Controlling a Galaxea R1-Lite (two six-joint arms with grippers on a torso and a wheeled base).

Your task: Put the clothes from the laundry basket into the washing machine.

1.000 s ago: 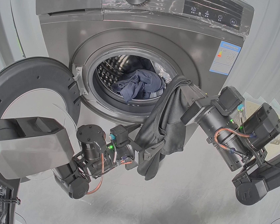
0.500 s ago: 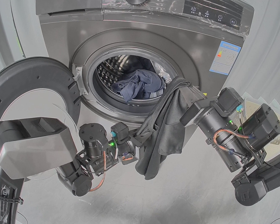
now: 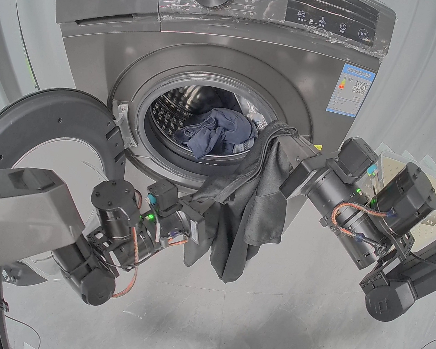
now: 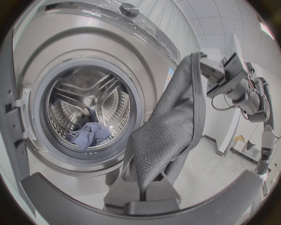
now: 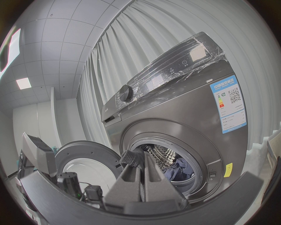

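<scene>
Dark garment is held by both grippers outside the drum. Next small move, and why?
Probably hold the right gripper still and carry the left gripper up and to the left, spreading the garment: the dark garment hangs stretched between the left gripper and right gripper, its tail dangling below the opening, while the blue garment already lies inside.

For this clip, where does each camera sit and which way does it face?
Head view: on the robot's head, looking forward and down at the washing machine; left gripper and right gripper both hold the dark garment.
Left wrist view: low, facing up into the drum past its own gripper; right gripper farther off.
Right wrist view: facing the machine's front; own gripper near, left arm beyond.
Shared: all three show the blue clothes in the drum.
</scene>
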